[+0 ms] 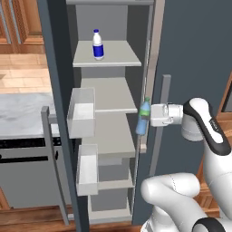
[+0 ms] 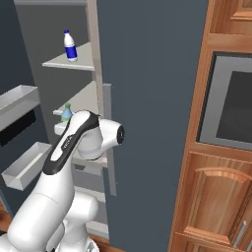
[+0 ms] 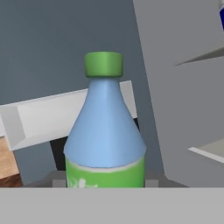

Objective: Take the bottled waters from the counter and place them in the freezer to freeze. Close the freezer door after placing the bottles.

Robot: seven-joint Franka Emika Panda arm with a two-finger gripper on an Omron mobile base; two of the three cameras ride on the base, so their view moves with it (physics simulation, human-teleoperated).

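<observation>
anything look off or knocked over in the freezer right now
Nothing stands out. The white bottle stands upright on an upper shelf of the open freezer. The pale blue bottle is upright in the gripper at the shelf edge. No spill shows.

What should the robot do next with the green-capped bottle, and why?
Probably ease the pale blue bottle further in over a middle shelf. The tool holds it at the freezer's open front edge, not yet over a shelf, while the white bottle already stands on the upper one.
</observation>
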